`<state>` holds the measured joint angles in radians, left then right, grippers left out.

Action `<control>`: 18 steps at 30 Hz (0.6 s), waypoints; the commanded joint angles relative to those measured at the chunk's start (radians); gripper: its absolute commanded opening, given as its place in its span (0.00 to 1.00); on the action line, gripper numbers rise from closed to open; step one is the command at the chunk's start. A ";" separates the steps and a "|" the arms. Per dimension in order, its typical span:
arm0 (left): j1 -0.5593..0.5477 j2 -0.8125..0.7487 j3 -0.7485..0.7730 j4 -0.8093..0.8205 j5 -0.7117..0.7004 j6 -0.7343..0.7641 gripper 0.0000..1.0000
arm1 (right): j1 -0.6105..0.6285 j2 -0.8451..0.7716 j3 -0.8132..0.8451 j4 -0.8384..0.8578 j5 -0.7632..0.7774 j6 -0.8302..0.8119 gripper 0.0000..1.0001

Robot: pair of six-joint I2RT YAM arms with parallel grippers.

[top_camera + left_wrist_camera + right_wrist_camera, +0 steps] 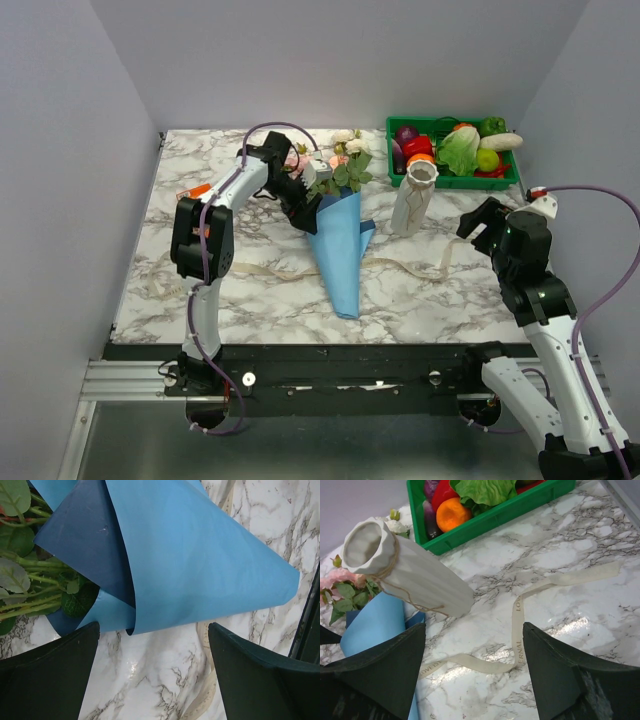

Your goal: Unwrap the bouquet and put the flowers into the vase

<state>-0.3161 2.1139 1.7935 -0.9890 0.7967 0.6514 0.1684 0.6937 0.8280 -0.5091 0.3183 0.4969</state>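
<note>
- The counter [440, 300] carries everything, and the marble near the bouquet's tip looks bare enough for us to spread paper there.
- The bouquet [338, 245] lies mid-counter, tip towards us and flowers [345, 150] towards the far wall. Its blue paper [200, 555] is rolled in a cone around the stems, so we judge unwrapping to be the step in hand.
- The green crate [510, 511] of vegetables sits at the far right, and we keep out of it.
- The vase [413, 195] stands upright just in front of the crate, to the right of the bouquet. It looks slim and easy to tip, so we swing paper away from it.
- The left claw [152, 627] hangs at the cone's overlapping flap, fingers apart and empty. We would pinch only the outer edge, never the stems, and peel outwards.
- The right claw [474, 627], fingers apart and empty, hangs near the vase. It could pin the cone's tip.
- The ribbon [560, 580] lies loose on the counter, and we avoid snagging it.
</note>
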 commanded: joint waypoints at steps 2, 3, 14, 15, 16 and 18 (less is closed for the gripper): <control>0.014 0.032 0.030 0.058 0.010 0.011 0.98 | -0.003 -0.008 -0.004 0.037 -0.053 -0.024 0.83; 0.015 0.037 0.033 0.061 0.006 0.011 0.99 | -0.004 -0.007 -0.004 0.038 -0.059 -0.024 0.83; 0.031 0.049 0.060 0.102 -0.036 0.011 0.99 | -0.004 0.003 -0.017 0.058 -0.099 -0.031 0.81; 0.031 0.052 0.064 0.101 -0.037 0.011 0.99 | -0.003 0.003 -0.017 0.060 -0.102 -0.032 0.81; 0.031 0.060 0.069 0.093 -0.037 0.014 0.99 | -0.003 0.004 -0.015 0.060 -0.105 -0.034 0.81; 0.031 0.069 0.085 0.079 -0.036 0.028 0.99 | -0.004 0.006 -0.012 0.060 -0.105 -0.032 0.81</control>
<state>-0.2905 2.1506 1.8381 -0.8989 0.7738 0.6514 0.1680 0.6956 0.8192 -0.4694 0.2432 0.4778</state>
